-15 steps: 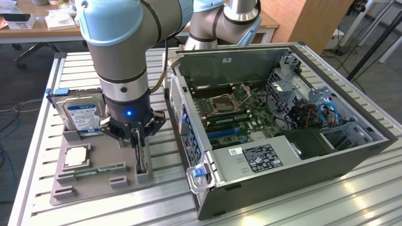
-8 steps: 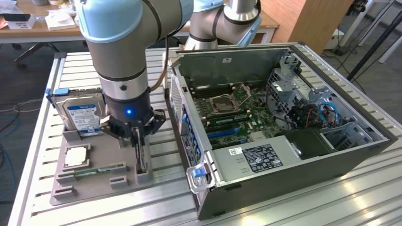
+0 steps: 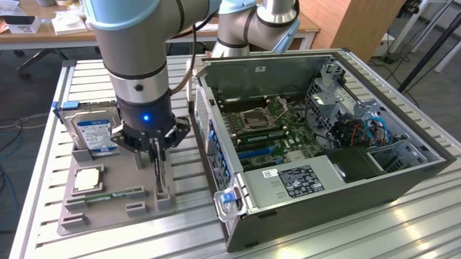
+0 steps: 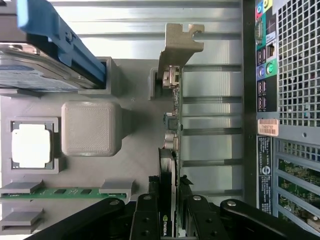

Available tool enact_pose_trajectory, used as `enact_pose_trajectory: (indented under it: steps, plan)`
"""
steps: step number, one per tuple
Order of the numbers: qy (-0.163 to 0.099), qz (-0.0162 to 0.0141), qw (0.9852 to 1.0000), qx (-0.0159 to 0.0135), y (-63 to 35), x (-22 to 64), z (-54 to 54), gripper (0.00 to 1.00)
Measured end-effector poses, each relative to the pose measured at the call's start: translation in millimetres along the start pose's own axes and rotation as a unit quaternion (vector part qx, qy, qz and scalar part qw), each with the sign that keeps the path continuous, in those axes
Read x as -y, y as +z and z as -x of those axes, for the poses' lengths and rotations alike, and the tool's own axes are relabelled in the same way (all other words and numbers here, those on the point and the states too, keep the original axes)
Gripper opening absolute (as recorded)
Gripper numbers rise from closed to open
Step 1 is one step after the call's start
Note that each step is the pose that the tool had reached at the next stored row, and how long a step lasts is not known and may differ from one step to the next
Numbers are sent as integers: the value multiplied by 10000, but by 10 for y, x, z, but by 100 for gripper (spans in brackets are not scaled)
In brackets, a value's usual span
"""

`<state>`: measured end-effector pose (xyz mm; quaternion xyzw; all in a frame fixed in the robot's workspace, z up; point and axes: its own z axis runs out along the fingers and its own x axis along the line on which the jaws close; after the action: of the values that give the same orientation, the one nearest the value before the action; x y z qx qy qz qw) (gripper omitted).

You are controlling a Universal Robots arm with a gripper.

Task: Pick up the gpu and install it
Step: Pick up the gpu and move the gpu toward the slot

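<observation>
The gpu [image 3: 160, 182] stands on edge in its slot at the near corner of the grey tray [image 3: 115, 210], next to the open computer case [image 3: 403, 178]. My gripper [image 3: 156, 156] reaches straight down over it, a finger on each side of the card. In the wrist view the gpu [image 4: 172, 115] appears edge-on, its pale metal bracket [image 4: 181, 42] at the far end. The black fingers [image 4: 146, 220] of my gripper [image 4: 169, 222] press against both faces of the card. The card still rests in the tray's holders.
The tray also holds a silver hard drive [image 3: 94, 132] with a blue label, a CPU [image 3: 86, 179] and a green memory stick [image 3: 112, 195]. The case lies open with its motherboard [image 3: 266, 129] exposed and its rear panel [image 4: 290, 100] close beside the tray. A second arm stands behind the case.
</observation>
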<state>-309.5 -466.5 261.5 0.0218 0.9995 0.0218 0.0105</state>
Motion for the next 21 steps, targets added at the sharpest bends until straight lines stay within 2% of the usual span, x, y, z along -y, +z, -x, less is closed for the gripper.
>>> enact_pose_trajectory:
  steps: [21]
  plan:
    - [-3,0,10000,10,-952,-42,19,26]
